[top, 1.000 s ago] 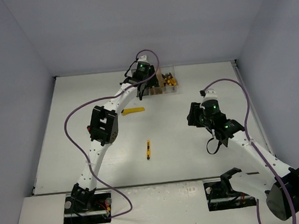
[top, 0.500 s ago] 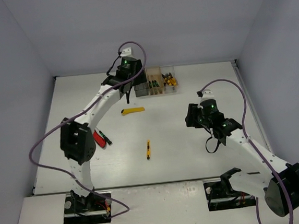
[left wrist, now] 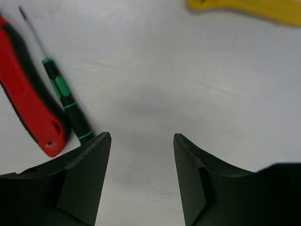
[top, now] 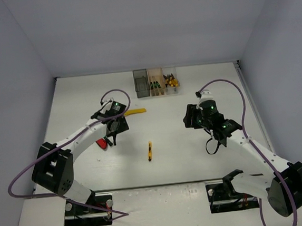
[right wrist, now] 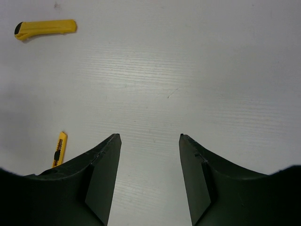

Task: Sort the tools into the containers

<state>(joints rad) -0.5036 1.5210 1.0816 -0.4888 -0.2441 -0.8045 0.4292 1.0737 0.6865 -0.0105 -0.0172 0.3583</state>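
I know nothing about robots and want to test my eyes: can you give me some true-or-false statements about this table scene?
1. The left gripper is open and empty. True.
2. The red-handled cutter lies in the smoky dark grey plastic bin. False: it lies on the white table, beside a thin black-green screwdriver.
3. The long yellow utility knife lies on the table, not in any bin. True.
4. The right gripper is shut on a tool. False: it is open and empty.

Left hand swung back from containers, now beside black-green screwdriver, red cutter.
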